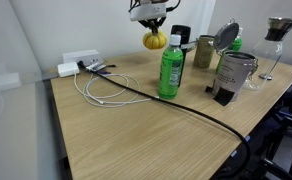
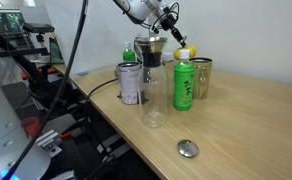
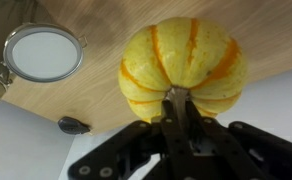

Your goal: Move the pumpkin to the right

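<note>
The pumpkin (image 1: 154,40) is small, round and yellow-orange with ribbed sides. It hangs in the air above the back of the wooden table (image 1: 136,125), held by its stem. My gripper (image 1: 152,24) is shut on the stem from above. It shows in both exterior views; in an exterior view the pumpkin (image 2: 184,53) hangs just above the green bottle (image 2: 183,83). In the wrist view the pumpkin (image 3: 183,62) fills the middle, and my gripper (image 3: 178,101) pinches the stem between closed fingers.
A green bottle (image 1: 170,66) stands mid-table. Metal cans (image 1: 233,73), a glass (image 2: 154,104), a tin (image 1: 204,50) and a coffee dripper (image 1: 277,30) stand nearby. A white power strip (image 1: 81,63) with cables lies on one side. A round lid (image 2: 188,149) lies near the edge.
</note>
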Tool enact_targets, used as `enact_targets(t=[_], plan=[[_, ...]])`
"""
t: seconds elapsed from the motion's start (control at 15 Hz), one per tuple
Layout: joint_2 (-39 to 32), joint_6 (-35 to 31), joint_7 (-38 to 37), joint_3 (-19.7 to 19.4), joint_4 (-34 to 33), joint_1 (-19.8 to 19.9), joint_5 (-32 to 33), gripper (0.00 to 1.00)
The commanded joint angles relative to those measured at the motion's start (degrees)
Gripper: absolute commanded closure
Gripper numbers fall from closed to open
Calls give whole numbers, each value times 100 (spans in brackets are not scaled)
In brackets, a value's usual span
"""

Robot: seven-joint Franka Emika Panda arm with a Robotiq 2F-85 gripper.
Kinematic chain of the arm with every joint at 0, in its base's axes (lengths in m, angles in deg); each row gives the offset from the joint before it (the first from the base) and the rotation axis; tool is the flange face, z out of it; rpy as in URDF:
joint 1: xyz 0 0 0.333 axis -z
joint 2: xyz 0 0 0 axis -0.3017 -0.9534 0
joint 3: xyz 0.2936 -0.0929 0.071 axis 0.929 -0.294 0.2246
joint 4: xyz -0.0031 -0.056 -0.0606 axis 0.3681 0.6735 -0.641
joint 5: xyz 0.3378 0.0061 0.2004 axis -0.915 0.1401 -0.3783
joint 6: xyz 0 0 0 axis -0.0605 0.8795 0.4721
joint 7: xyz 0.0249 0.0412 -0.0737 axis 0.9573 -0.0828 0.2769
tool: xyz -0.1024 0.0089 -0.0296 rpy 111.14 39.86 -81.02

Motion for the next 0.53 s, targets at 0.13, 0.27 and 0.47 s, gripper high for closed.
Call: enact_targets(t=[0.13,0.27,0.47], plan=[[-95,-60,0,196,-64,126,-253,96],[-147,-77,14,227,-53,119,-345,96],[-259,-109,59,225,-55,105,-425,96]])
